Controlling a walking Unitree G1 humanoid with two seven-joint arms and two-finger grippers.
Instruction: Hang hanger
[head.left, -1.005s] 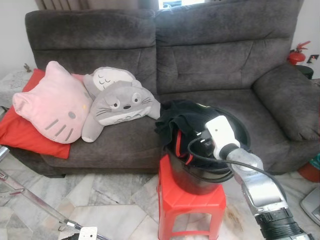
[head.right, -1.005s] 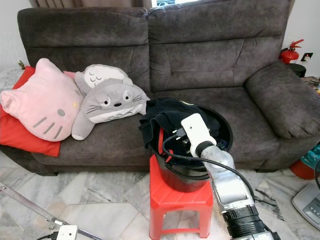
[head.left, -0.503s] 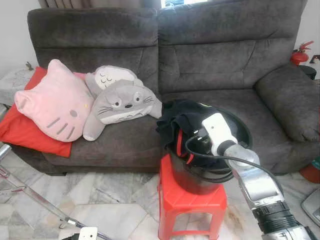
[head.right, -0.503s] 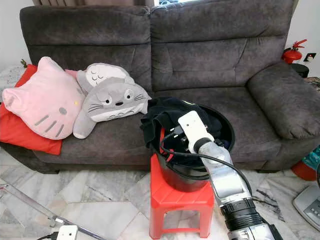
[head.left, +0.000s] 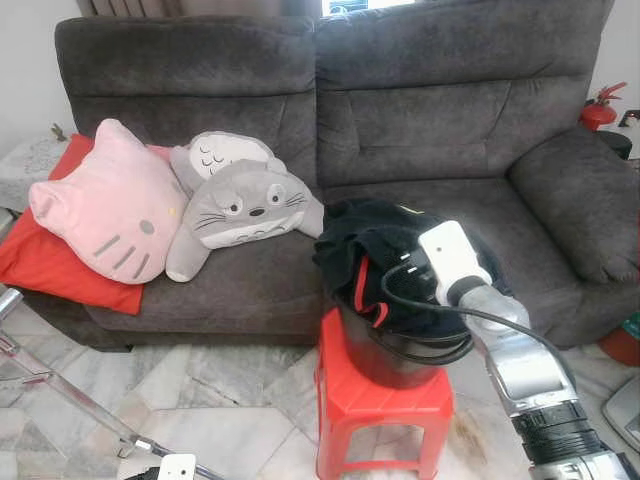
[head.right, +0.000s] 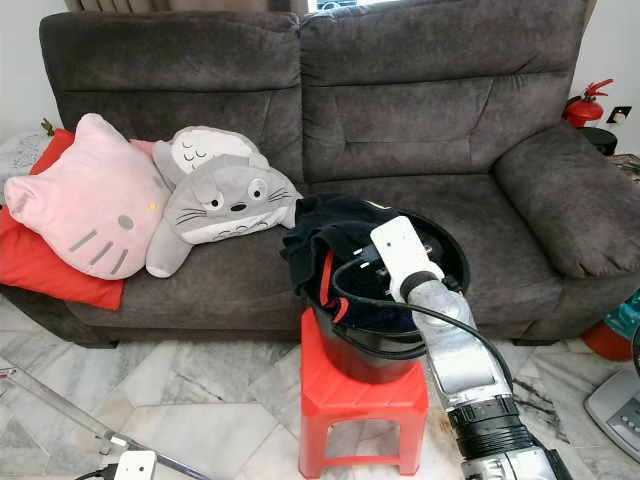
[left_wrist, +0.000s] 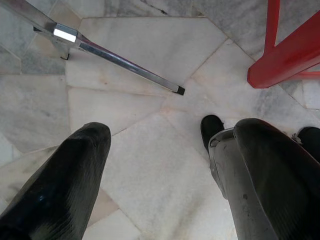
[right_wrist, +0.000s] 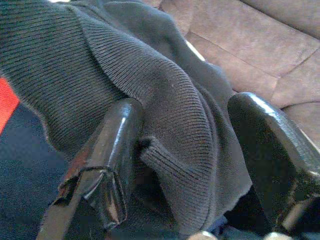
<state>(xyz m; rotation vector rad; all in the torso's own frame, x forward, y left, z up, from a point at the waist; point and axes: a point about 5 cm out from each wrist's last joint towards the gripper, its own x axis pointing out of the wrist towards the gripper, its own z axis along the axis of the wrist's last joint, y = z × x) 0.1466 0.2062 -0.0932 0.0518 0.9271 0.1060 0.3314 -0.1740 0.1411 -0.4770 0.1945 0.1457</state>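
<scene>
The right gripper (right_wrist: 180, 165) reaches into the black bucket (head.right: 375, 355) on the red stool (head.right: 360, 405), jaws spread around a fold of dark knit garment (right_wrist: 125, 75); no hanger is visible. The left gripper (left_wrist: 165, 170) hangs over marble floor (left_wrist: 135, 125), jaws released.

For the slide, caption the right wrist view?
Right gripper fingers open around a fold of dark knit garment, grey sofa behind.

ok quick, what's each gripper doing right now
Left gripper: open, holding nothing, pointed down over the marble floor.
Right gripper: open, its fingers either side of a fold of the dark knit garment in the bucket.
</scene>
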